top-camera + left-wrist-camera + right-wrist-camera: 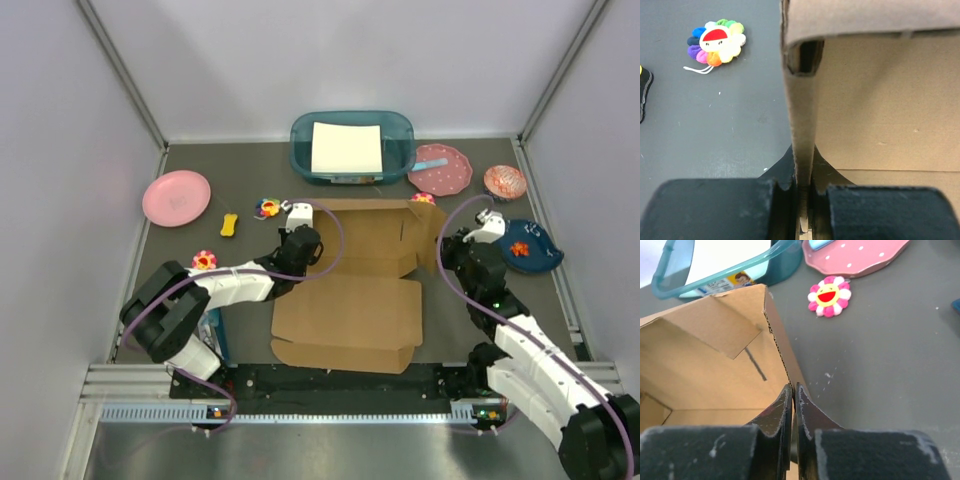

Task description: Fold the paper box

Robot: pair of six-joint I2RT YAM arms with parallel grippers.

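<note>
I see the box (350,305) mid-frame in the top view, near panel flat and far walls raised, but the jaws are too small to read there. My left wrist view shows the left gripper (802,172) pinched on the left wall, with a rainbow flower (717,42) at upper left. The right wrist view shows the right gripper (794,397) clamped on what seems the right wall's edge, with the bin (670,275) at upper left.

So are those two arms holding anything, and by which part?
Yes, both hold the plain brown cardboard box. The left gripper pinches its upright left side wall; the right gripper pinches its upright right side wall.
</note>
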